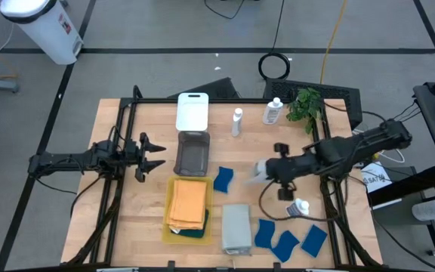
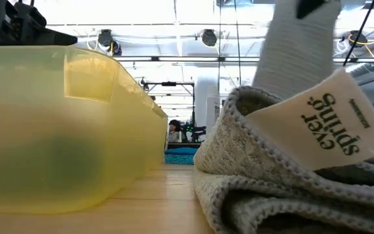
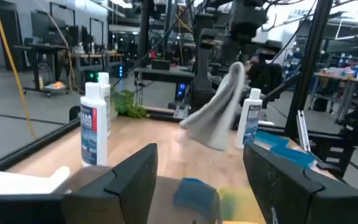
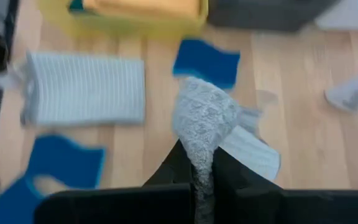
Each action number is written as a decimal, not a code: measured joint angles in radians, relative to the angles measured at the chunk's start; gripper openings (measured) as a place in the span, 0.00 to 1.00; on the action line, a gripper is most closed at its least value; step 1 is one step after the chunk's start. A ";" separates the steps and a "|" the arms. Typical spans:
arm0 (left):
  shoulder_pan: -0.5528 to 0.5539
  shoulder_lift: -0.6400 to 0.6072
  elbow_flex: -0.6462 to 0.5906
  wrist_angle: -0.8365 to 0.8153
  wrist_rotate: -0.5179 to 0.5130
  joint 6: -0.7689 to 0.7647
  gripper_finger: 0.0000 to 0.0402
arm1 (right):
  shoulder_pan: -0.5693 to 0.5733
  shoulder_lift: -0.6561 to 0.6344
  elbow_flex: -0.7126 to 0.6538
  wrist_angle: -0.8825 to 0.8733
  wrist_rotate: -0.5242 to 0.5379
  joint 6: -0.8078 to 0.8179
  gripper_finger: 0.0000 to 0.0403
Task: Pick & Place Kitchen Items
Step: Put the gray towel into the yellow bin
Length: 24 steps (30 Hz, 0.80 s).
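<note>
My right gripper (image 4: pixel 201 169) is shut on a pale grey cloth (image 1: pixel 256 173) above the middle of the table; the cloth also shows hanging in the left wrist view (image 3: pixel 219 116). A second pale grey folded cloth (image 1: pixel 236 227) lies flat near the front edge. An orange cloth (image 1: pixel 188 202) lies on a dark teal one in the yellow tray (image 1: pixel 169 221). Blue sponges (image 1: pixel 223 179) (image 1: pixel 285 242) lie on the table. Three white bottles (image 1: pixel 237 121) (image 1: pixel 273 112) (image 1: pixel 300 206) are about. My left gripper (image 1: pixel 154 157) is open and empty at the table's left. My right gripper pinches a bunched part of the pale grey cloth (image 4: pixel 199 144) between its two fingers, coming from the table's right and slanting down. One layer or several, I cannot tell. The cloth hangs slack below the fingers, its lower end (image 3: pixel 209 138) above the table top.
A grey tray (image 1: pixel 192 154) and a white tray (image 1: pixel 192 112) stand behind the yellow one. A green plant (image 1: pixel 305 103) is at the far right. A black frame (image 1: pixel 119 151) runs along the table's edges.
</note>
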 joint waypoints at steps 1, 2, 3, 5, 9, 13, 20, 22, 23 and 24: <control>0.000 0.000 0.000 0.021 0.000 0.000 0.61 | 0.008 -0.015 0.000 -0.039 0.000 0.001 0.00; 0.000 -0.001 0.000 0.042 0.000 -0.001 0.61 | 0.016 -0.027 0.000 -0.077 0.000 -0.001 0.00; 0.000 -0.001 0.001 0.057 0.000 -0.003 0.61 | 0.023 -0.036 0.000 -0.100 0.000 -0.006 0.00; 0.000 0.000 0.000 0.070 0.000 -0.004 0.61 | 0.035 -0.047 0.000 -0.113 -0.001 -0.006 0.00; 0.000 0.000 0.000 0.085 -0.004 -0.088 0.61 | 0.054 -0.041 0.000 -0.100 0.000 -0.018 0.00; 0.000 0.000 0.000 0.125 -0.007 -0.113 0.61 | 0.067 -0.019 0.000 -0.074 -0.002 -0.061 0.00; -0.001 0.016 0.000 0.112 -0.044 -0.249 0.61 | 0.068 0.025 0.000 -0.011 -0.001 -0.111 0.00; -0.001 0.022 0.000 0.115 -0.071 -0.272 0.61 | 0.067 0.035 0.000 -0.006 -0.001 -0.111 0.00; -0.001 0.029 0.000 0.114 -0.081 -0.292 0.61 | 0.067 0.041 0.000 -0.001 -0.001 -0.111 0.00; -0.001 0.038 0.000 0.114 -0.094 -0.317 0.61 | 0.067 0.048 0.000 0.002 -0.002 -0.111 0.00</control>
